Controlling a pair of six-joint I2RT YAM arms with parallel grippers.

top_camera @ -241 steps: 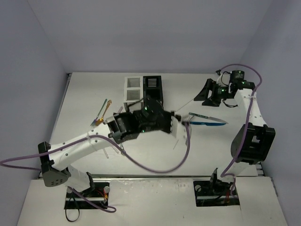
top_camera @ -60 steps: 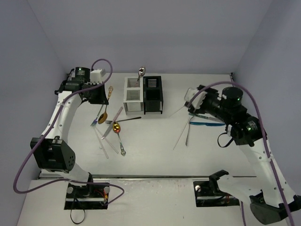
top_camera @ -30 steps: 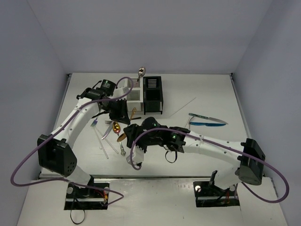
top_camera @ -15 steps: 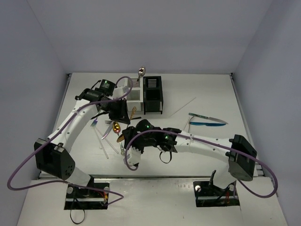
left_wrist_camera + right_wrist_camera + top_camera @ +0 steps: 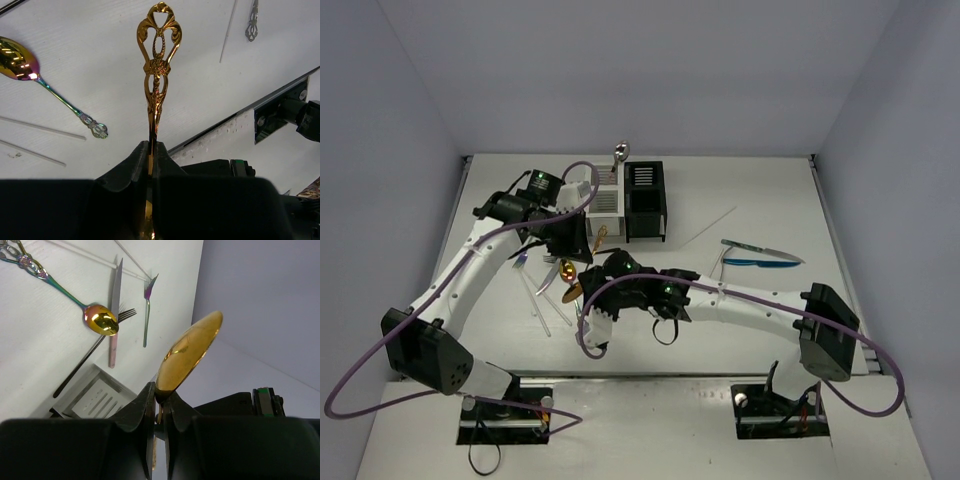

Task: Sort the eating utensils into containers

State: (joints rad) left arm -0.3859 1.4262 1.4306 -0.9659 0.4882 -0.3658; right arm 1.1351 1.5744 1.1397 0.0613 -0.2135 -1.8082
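Right gripper [image 5: 159, 390] has snapped shut within the last second and now pinches the neck of a gold spoon [image 5: 190, 352], bowl sticking out past the fingertips. The left arm's lower link has swung further left, its gripper still by the caddies. Far left on the table [image 5: 770, 200], clear sticks [image 5: 548, 312] lie loose, and an iridescent spoon [image 5: 567, 270] lies flat just beside them. Left gripper [image 5: 150, 147] hangs over that patch, jaws pressed together on a gold ornate-handled utensil [image 5: 158, 60]. Its openwork handle points away from the fingers and its bowl sticks out past the right gripper's fingers. The held gold spoon sits high, just beside the iridescent spoon; it is clear of the surface. The right wrist view also shows a pink knife [image 5: 115, 315], a dark fork [image 5: 85, 362] and an iridescent fork [image 5: 147, 302] lying near each other. Behind stand the white caddy [image 5: 603, 205], with a silver spoon [image 5: 620, 152] upright in it, and the black caddy [image 5: 645, 205] joined to its right. Further right lie one more clear stick [image 5: 705, 228] and a blue knife [image 5: 752, 263], well apart from both grippers.
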